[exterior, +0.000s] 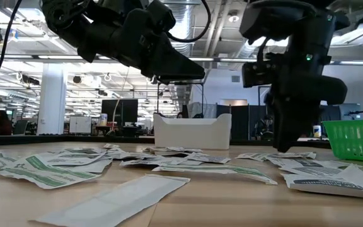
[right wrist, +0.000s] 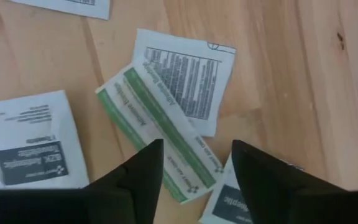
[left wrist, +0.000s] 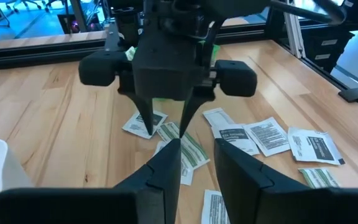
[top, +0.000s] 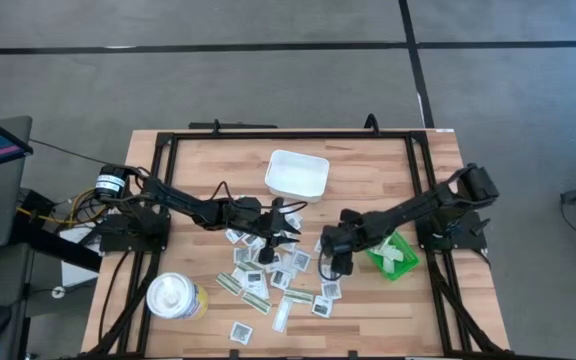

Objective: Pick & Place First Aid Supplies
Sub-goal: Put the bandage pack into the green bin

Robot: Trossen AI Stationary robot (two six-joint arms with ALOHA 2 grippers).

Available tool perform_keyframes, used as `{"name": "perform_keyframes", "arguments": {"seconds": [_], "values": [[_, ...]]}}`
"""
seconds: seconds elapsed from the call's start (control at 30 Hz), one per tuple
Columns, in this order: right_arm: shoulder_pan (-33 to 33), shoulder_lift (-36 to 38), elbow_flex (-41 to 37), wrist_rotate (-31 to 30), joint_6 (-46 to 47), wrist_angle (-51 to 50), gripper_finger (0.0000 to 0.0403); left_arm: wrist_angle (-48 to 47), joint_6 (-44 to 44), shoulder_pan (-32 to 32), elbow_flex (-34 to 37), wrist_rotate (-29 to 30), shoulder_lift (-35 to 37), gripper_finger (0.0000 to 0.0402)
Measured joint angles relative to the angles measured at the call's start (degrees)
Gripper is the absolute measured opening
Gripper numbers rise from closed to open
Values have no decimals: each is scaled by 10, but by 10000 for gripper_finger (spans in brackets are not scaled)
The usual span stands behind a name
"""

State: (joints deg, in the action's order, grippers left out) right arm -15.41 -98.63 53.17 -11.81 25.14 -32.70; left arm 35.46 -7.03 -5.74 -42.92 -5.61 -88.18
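Our right gripper (right wrist: 194,177) hangs with its dark fingers apart and empty, low over a narrow white-and-green strip packet (right wrist: 157,134) lying across a square white printed packet (right wrist: 188,78) on the pale wooden table (right wrist: 291,74). Our left gripper (left wrist: 197,171), also parted and empty, hovers over the scattered pile. Because the two packets overlap, closing here could pinch both together, or skid the strip aside.

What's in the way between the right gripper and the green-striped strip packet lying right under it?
Nothing visible. The right gripper hangs open directly above the strip packet, which lies on top of a square white packet with no cover over it. The left gripper is off to the side over other packets.
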Motion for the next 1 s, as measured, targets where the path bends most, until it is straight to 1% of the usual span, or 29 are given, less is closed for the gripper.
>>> {"name": "perform_keyframes", "arguments": {"seconds": [0.07, 0.17, 0.3, 0.4, 0.6, 0.7, 0.77, 0.93, 1.0], "values": [[6, 0, 0, 8, 0, -1, 155, 0, 0, 0, 0, 0, 0, 97], [9, -1, 0, 41, 0, 2, 121, -1, 0, 0, 0, 0, 0, 97], [8, -1, 0, 45, -2, 6, 93, -1, 0, 0, 0, 0, 0, 97], [9, -1, -14, 44, -2, 20, 91, -1, 0, 0, 0, 0, 0, 97], [8, 1, -51, 38, -4, 68, 109, -1, 0, 0, 0, 0, 1, 97], [8, 2, -57, 38, -22, 72, 105, -1, 0, 0, 0, 0, 1, 97], [7, 2, -57, 42, -33, 73, 88, -1, 0, 0, 0, 0, 1, 97], [6, 2, -58, 58, -47, 82, 15, -1, 0, 0, 0, 0, 1, 97], [6, 4, -58, 63, -47, 85, 9, -1, 0, 0, 0, 0, 1, 97]]}}
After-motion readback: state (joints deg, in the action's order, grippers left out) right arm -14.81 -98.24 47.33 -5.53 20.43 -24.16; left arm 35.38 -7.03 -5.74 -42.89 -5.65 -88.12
